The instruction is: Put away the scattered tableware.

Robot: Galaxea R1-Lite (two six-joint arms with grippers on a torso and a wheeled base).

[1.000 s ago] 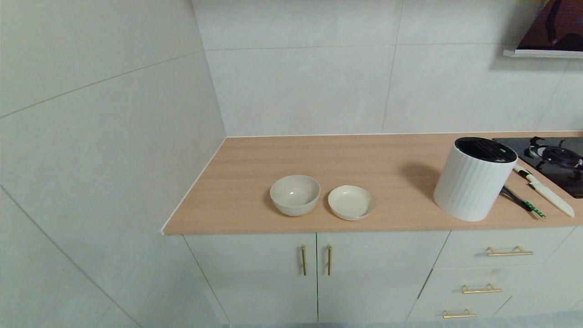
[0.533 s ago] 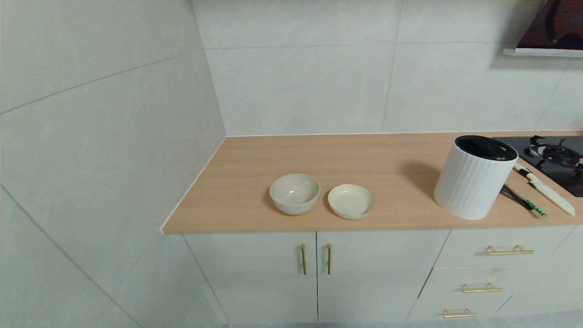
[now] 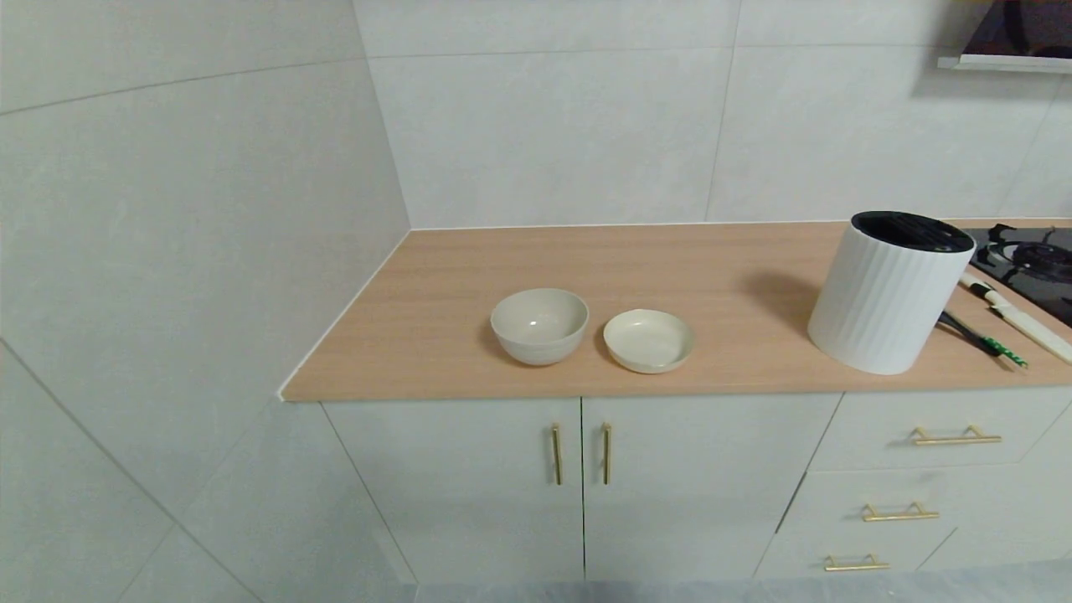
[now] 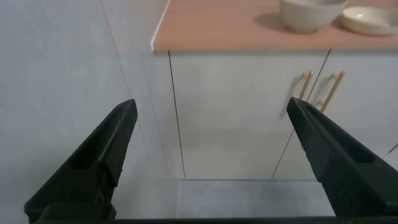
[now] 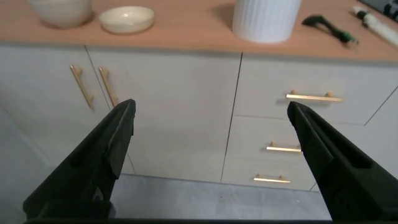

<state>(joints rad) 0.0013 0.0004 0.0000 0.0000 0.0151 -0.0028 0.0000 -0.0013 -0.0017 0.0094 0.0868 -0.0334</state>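
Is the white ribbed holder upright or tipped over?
Upright: the white ribbed holder stands on its base on the counter, black top facing up.

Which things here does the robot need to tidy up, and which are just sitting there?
For the job: bowl, small dish, knife, green-handled utensil, probably the white ribbed holder.
Just there: gas stove, range hood.
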